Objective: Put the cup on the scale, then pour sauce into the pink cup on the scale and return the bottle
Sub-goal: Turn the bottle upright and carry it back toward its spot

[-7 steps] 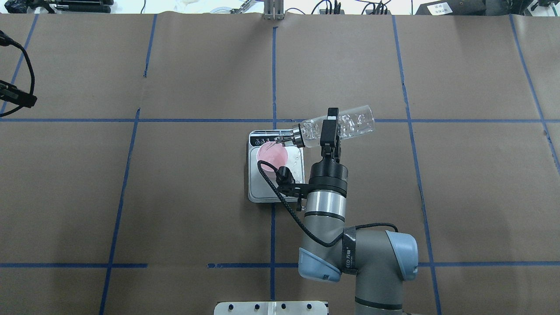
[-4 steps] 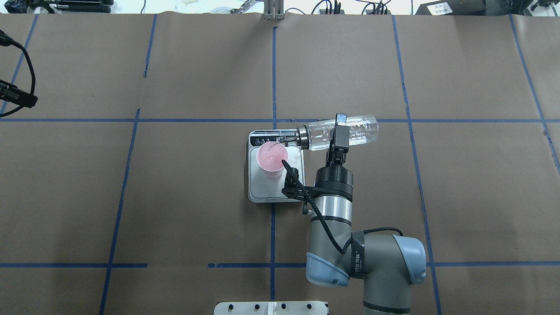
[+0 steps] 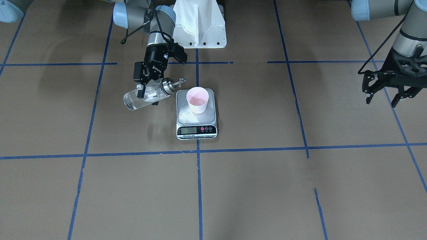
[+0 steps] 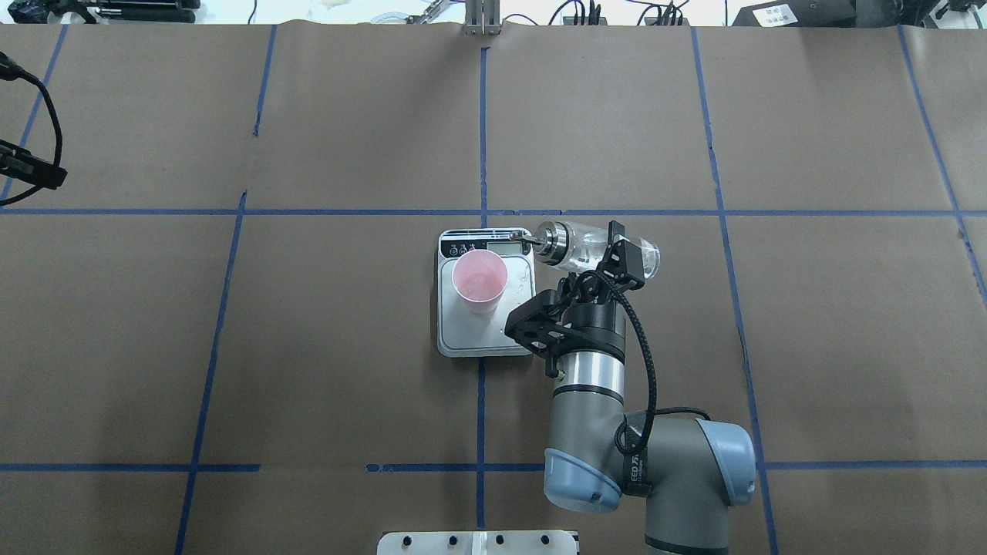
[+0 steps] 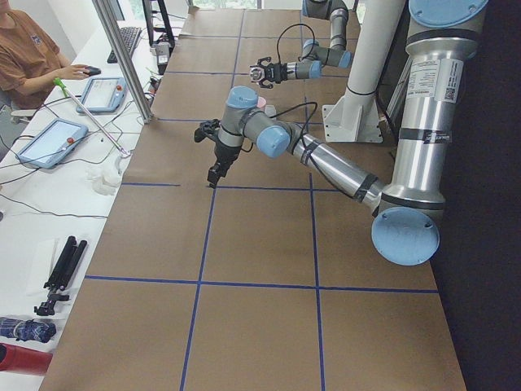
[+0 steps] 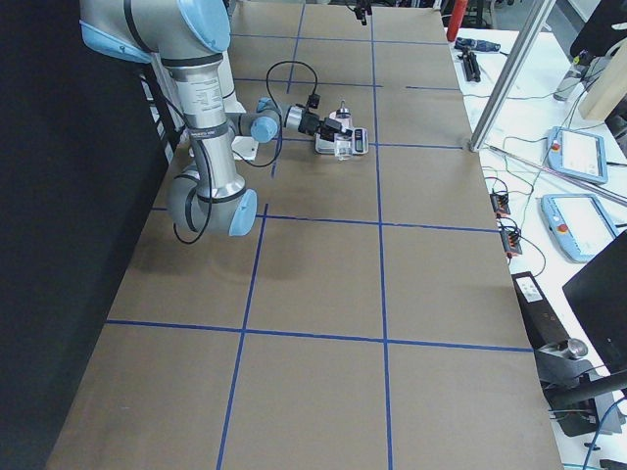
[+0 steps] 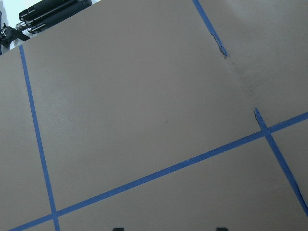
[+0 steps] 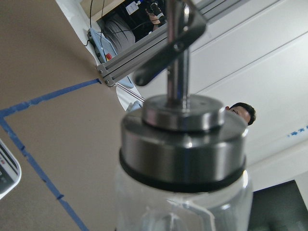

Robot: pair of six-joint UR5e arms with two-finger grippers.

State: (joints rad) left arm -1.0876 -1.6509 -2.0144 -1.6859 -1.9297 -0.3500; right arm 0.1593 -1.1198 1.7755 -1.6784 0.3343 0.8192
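While the cup (image 3: pixel 197 99) stands on the scale (image 3: pixel 210 114), the right claw (image 3: pixel 146 94) grips the tilted bottle (image 3: pixel 131 101) beside it; the left claw (image 3: pixel 382 100) seems open.

counter (image 4: pixel 308 347): brown paper cover, blue tape grid (image 4: pixel 482 131). scale (image 4: pixel 478 339) sits flat on it, straddling the centre tape line, display end away from robot, just short of a cross line. White base mount (image 3: pixel 199 23) at robot-side edge.

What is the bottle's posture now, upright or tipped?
Tipped: the bottle lies slanted in the right pincer, its spout clear of the cup.
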